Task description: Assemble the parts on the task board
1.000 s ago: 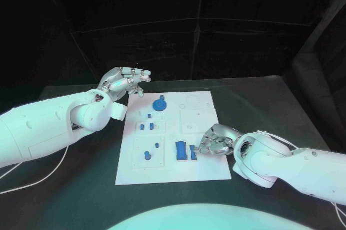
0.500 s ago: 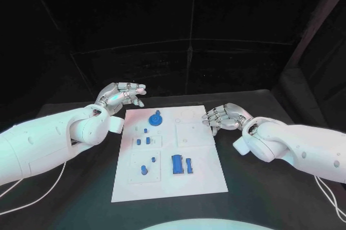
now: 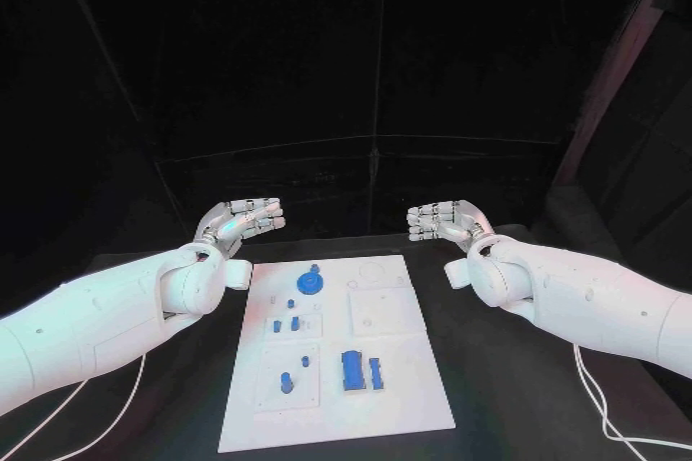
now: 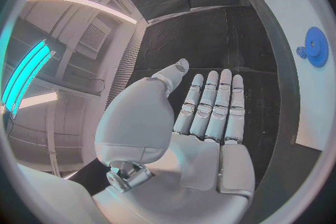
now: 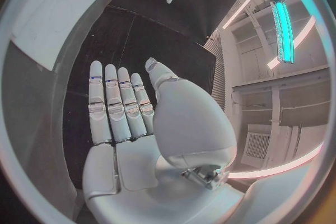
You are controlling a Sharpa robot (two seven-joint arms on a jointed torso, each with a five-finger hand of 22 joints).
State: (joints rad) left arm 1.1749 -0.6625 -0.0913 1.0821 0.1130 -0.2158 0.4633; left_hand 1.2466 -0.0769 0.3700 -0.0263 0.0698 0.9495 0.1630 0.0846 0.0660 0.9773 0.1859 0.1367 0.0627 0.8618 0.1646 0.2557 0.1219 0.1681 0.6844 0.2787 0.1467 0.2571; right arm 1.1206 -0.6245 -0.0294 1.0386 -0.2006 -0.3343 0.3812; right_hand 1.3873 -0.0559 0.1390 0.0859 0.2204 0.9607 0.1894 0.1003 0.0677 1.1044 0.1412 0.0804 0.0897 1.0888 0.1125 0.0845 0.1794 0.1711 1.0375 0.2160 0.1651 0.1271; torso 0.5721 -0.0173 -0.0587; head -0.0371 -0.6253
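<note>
**Both robot hands raised, parts on the board**

The left robot hand (image 3: 242, 221) and the right robot hand (image 3: 447, 222) hover above the far edge of the black desk (image 3: 505, 381), fingers straight and side by side, holding nothing. The white task board (image 3: 389, 391) lies between them on the desk, carrying the blue parts: a round gear (image 3: 310, 280) near its far end and a block pair (image 3: 361, 370) nearer the robot.

Left robot hand (image 3: 242, 221) and right robot hand (image 3: 446, 222) raised empty beyond white task board (image 3: 397, 381), blue parts (image 3: 358, 369) on it
</note>
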